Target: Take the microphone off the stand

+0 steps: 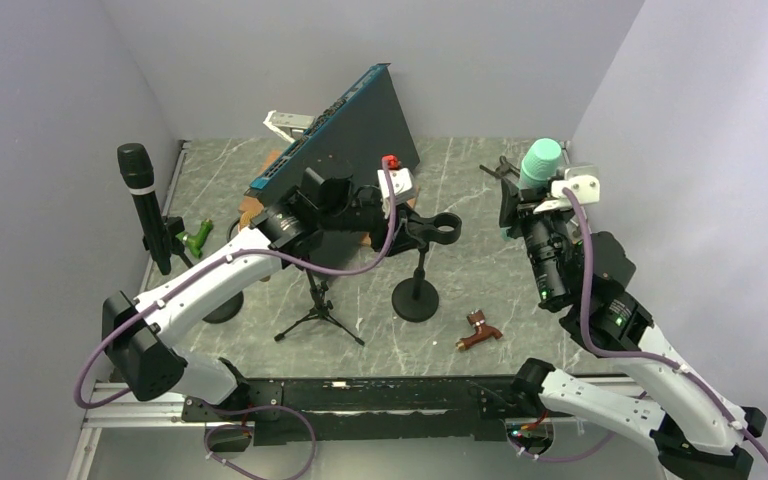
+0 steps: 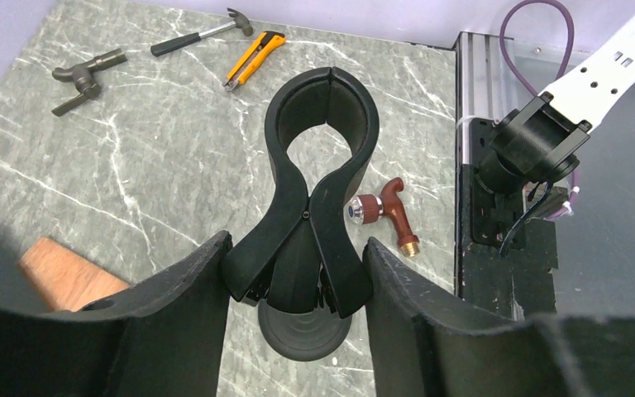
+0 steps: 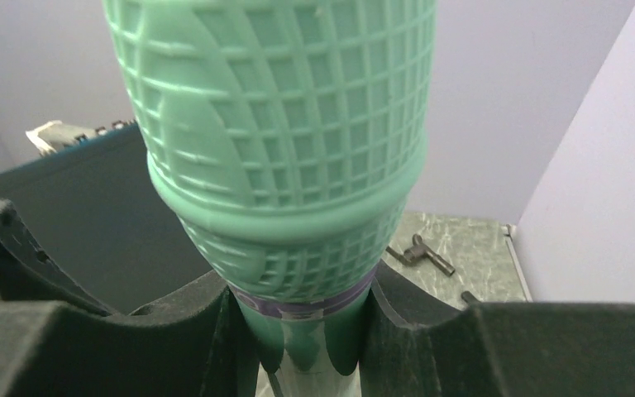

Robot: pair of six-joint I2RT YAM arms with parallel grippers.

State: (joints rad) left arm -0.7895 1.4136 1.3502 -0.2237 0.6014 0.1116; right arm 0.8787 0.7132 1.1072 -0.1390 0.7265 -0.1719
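Right pincer (image 3: 304, 318) holding green microphone (image 3: 273, 124), left pincer (image 2: 296, 285) flanking clip (image 2: 307, 207)

**A:** What do the robot's arms look like?

**B:** The white-shelled left arm (image 1: 210, 278) and matching right arm (image 1: 610, 400) are smooth tubes linked by chunky black cylindrical joints (image 1: 145, 360). A thin purple cable (image 1: 392, 215) loops along each.

**A:** And the tips?

**B:** Thick matte black wedge-shaped fingers (image 2: 174, 331), with a small white plastic wrist mount (image 1: 580, 187) behind.

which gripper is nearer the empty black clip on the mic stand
Left. The left gripper straddles the clip, with a finger on each side of its handles. The right gripper is well off toward the robot's right, shut on the green microphone.
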